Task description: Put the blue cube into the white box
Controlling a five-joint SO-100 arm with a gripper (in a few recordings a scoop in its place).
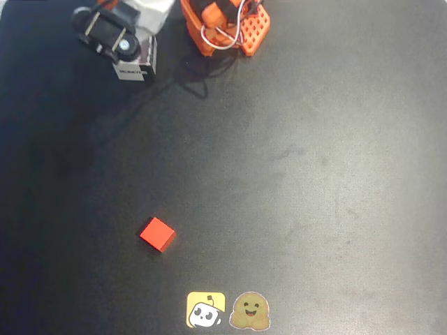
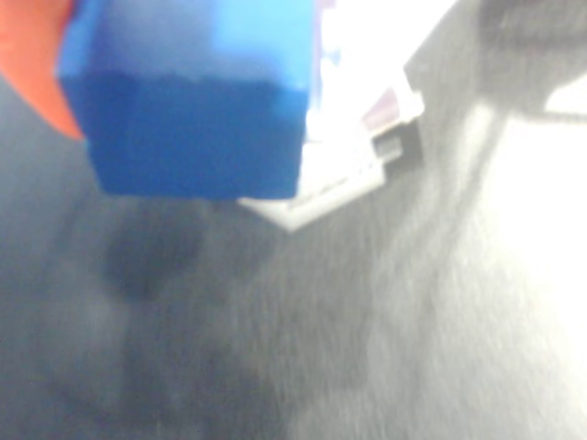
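The small bright blue cube with plain matte faces fills the upper left of the wrist view, its top face lighter than its shadowed front, and hangs clear above the black table. An orange finger presses against its left side, so the gripper is clenched around it. The thin-walled white box sits just behind. In the overhead view a red cube lies near the table's bottom edge, above two cartoon stickers.

blue cube cut off at top, white box blurred — overexposed
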